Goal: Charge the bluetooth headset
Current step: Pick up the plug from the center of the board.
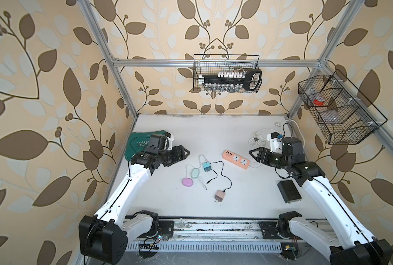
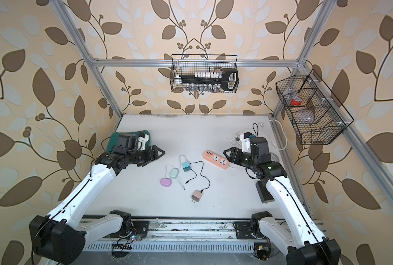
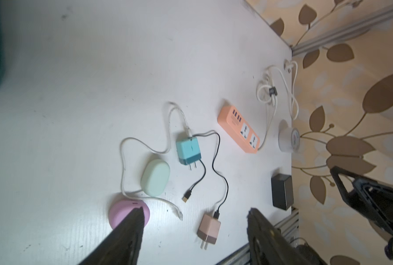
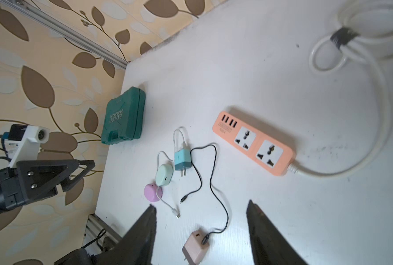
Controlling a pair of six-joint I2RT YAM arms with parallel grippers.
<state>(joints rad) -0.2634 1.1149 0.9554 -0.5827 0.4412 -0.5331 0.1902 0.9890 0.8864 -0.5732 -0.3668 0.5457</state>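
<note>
Two small headset cases lie mid-table in both top views: a mint one (image 1: pixel 195 173) (image 2: pixel 174 173) and a purple one (image 1: pixel 187 181) (image 3: pixel 124 213). A teal charger (image 1: pixel 206 166) carries a white cable that loops past the mint case to a loose plug (image 3: pixel 179 214). A pink charger (image 1: pixel 219 195) (image 4: pixel 195 249) carries a black cable ending in a loose plug (image 3: pixel 186 197). The orange power strip (image 1: pixel 236 159) (image 4: pixel 255 142) lies to the right. My left gripper (image 1: pixel 187 152) (image 3: pixel 195 209) hovers open left of them. My right gripper (image 1: pixel 250 152) (image 4: pixel 202 204) hovers open by the strip. Neither holds anything.
A green tool case (image 1: pixel 140 142) sits at the back left under the left arm. A black box (image 1: pixel 288 191) lies at the front right. The strip's coiled white cord (image 1: pixel 259 137) lies at the back right. Wire baskets (image 1: pixel 227 75) (image 1: pixel 337 110) hang on the frame.
</note>
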